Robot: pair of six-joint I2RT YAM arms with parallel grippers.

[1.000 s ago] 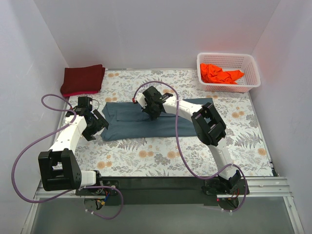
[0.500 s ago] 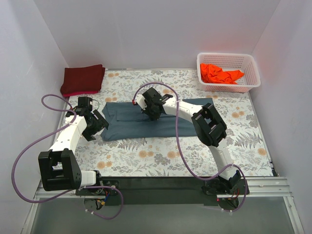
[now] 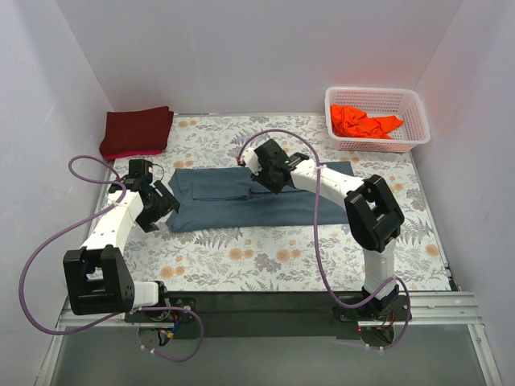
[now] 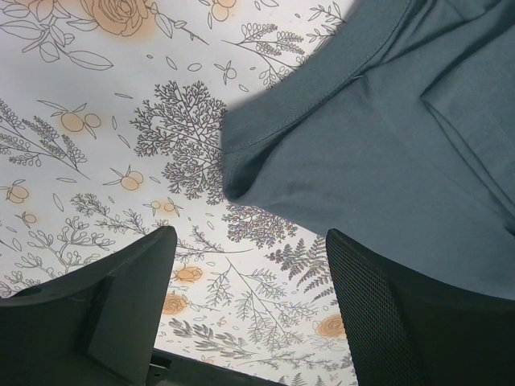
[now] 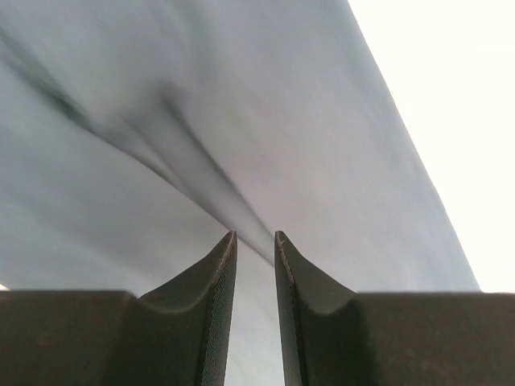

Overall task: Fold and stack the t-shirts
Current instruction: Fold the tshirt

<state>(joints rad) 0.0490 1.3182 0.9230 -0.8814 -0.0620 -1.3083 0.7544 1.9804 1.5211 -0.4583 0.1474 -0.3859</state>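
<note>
Floral counter (image 3: 241, 257): right hand (image 5: 253, 235) has slid right along the blue-grey garment (image 3: 213, 197), which lies flat mid-counter. Fingers barely parted over a crease, grip unclear, probably releasing. Left hand (image 4: 249, 235) spread, empty.

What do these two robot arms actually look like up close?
Both the left arm and right arm have white tube links joined by chunky black joints. A thin purple cable loops loosely along each. Each ends in a black two-finger gripper; the left gripper shows a mesh-textured pad.
</note>
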